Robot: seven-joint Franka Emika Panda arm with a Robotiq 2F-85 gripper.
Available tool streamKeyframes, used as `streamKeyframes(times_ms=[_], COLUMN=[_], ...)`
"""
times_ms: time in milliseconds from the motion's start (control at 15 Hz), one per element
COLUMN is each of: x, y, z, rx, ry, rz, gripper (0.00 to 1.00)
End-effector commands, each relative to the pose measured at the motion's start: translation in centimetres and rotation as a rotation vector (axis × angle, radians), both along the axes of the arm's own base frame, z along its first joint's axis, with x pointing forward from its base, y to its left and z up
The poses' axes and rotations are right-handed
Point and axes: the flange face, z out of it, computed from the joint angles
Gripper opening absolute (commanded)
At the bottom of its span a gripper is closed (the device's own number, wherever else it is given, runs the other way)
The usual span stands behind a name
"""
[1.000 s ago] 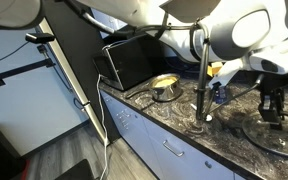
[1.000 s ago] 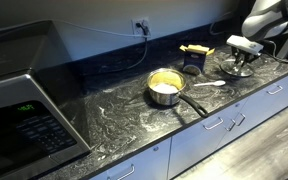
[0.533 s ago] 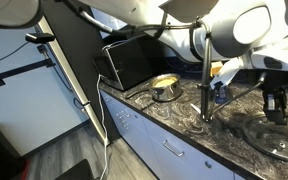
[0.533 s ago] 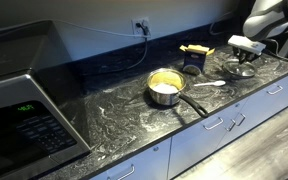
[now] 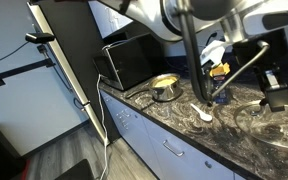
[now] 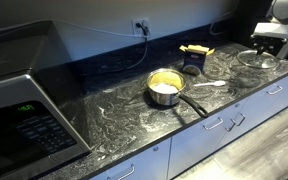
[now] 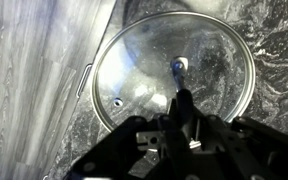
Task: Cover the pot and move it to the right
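My pincer (image 7: 181, 96) is gripping the glass lid (image 7: 134, 70), holding it above the dark counter (image 6: 114, 110). The steel pot (image 6: 164, 88) is sitting uncovered, well apart.

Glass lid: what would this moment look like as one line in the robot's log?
tool holding glass lid | grip closed | steel pot uncovered, apart from lid | both at granite counter

The pot (image 6: 164, 88) is shiny steel with a yellowish sheen inside. The countertop (image 6: 114, 112) is black, marbled with pale grey veins. The glass lid (image 7: 144, 70) is clear with a silver rim. The cabinet fronts (image 6: 209, 135) are pale grey-lilac, the microwave (image 6: 19, 75) is black with green digits, and the wall (image 6: 94, 30) is blue-grey.
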Motion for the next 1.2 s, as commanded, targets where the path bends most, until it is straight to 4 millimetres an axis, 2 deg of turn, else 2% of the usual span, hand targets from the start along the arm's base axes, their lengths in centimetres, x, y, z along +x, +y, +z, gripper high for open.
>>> streamKeyframes(times_ms=[0, 267, 400, 733, 1000, 1133], x=[-4.3, -7.3, -8.5, -11.0, -12.1, -13.0], y=[2.5, 6.3, 9.2, 17.9, 25.1, 27.9], z=[3.9, 6.6, 7.6, 9.5, 9.8, 10.1], rx=[0.009, 0.0, 0.0, -0.001, 0.013, 0.02], ry=[0.033, 0.032, 0.025, 0.022, 0.04, 0.048], rz=[0.174, 0.408, 0.52, 0.803, 1.036, 1.152], gripper=[0.02, 0.02, 0.02, 0.02, 0.02, 0.02])
